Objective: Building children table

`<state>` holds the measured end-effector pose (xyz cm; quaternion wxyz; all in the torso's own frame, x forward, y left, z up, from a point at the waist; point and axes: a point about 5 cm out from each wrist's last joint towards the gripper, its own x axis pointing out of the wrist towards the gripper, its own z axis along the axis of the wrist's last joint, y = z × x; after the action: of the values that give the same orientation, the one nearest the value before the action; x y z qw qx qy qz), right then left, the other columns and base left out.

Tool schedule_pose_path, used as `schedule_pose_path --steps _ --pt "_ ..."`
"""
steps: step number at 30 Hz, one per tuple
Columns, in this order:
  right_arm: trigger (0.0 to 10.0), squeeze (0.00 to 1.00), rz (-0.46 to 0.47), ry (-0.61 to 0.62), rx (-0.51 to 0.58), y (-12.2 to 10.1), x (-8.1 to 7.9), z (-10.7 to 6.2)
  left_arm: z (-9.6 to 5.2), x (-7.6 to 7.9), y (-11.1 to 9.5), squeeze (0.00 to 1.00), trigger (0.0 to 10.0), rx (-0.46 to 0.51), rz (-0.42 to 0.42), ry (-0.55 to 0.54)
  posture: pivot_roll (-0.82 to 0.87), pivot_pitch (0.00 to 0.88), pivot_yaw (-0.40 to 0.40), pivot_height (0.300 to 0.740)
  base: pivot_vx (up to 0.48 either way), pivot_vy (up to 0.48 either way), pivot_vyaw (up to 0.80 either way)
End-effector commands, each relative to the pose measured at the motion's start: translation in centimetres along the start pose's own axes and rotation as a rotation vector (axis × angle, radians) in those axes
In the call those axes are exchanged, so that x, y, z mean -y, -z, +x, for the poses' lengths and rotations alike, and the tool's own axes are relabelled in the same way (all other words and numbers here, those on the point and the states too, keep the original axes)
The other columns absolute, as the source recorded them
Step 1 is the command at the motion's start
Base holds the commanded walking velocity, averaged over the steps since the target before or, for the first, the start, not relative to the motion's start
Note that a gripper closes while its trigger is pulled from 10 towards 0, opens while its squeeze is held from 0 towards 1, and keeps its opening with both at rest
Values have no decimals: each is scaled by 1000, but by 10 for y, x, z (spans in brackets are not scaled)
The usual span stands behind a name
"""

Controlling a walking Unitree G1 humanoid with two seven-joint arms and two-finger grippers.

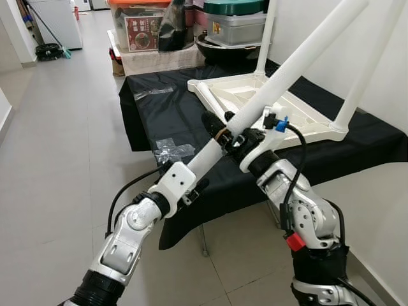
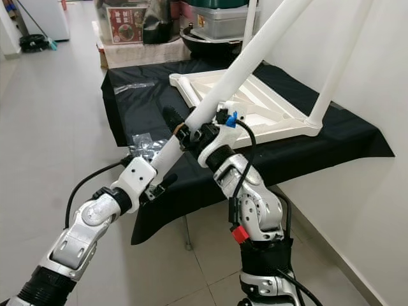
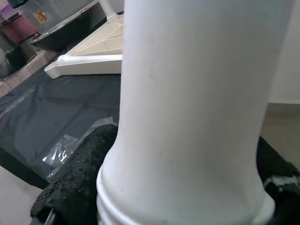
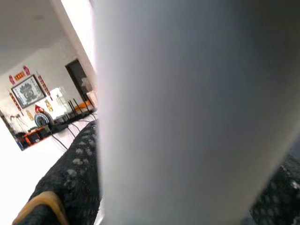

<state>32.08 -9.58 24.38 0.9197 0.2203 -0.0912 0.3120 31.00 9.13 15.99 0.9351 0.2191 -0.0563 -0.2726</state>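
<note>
Both grippers clench one loose white table leg [image 1: 299, 60] at frame centre: left gripper [image 1: 215, 127] near its lower end and right gripper farther up. The leg slants to the upper right, above the upturned tabletop [image 1: 255, 102] on the black-draped table [image 1: 166, 115].

Risk: long overhang; the leg may pivot in the grip, miss its socket, or knock a fitted leg [image 1: 366, 73].

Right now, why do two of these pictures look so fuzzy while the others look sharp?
Both eye views are sharp and evenly lit: white leg, tabletop and black cloth are crisp. In the left wrist view the leg is so near that it goes soft. In the right wrist view it is a grey blur, with bright glare behind.
</note>
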Motion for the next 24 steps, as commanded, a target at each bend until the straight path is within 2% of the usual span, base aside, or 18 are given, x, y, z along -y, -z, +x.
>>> schedule_pose_path --steps 1,8,19,20,21,22,23,24 --pt "10000 0 14 -24 14 -2 -6 4 3 5 -3 0 10000 19 20 26 62 24 -41 740 0 0 0" --pt "10000 0 37 -37 30 -3 -12 10 7 10 -5 0 10000 28 20 37 61 19 -38 740 0 0 0" --pt "10000 0 38 -35 37 -3 -11 12 7 15 -6 0 10000 37 34 47 59 6 -37 740 0 0 0" --pt "8941 0 38 -35 36 -2 -11 12 7 15 -6 0 10000 38 35 44 59 6 -37 740 0 0 0" --pt "8941 0 38 -35 36 -2 -11 12 7 15 -6 0 10000 38 35 44 59 6 -37 740 0 0 0" --pt "2471 0 39 -34 37 -2 -11 11 7 14 -5 0 10000 37 38 41 57 5 -37 740 0 0 0" --pt "0 0 42 -32 38 -2 -10 11 7 14 -5 0 10000 36 40 41 56 3 -35 740 0 0 0" --pt "0 0 42 -32 38 -2 -10 11 7 14 -5 0 10000 36 40 41 56 3 -35 740 0 0 0"
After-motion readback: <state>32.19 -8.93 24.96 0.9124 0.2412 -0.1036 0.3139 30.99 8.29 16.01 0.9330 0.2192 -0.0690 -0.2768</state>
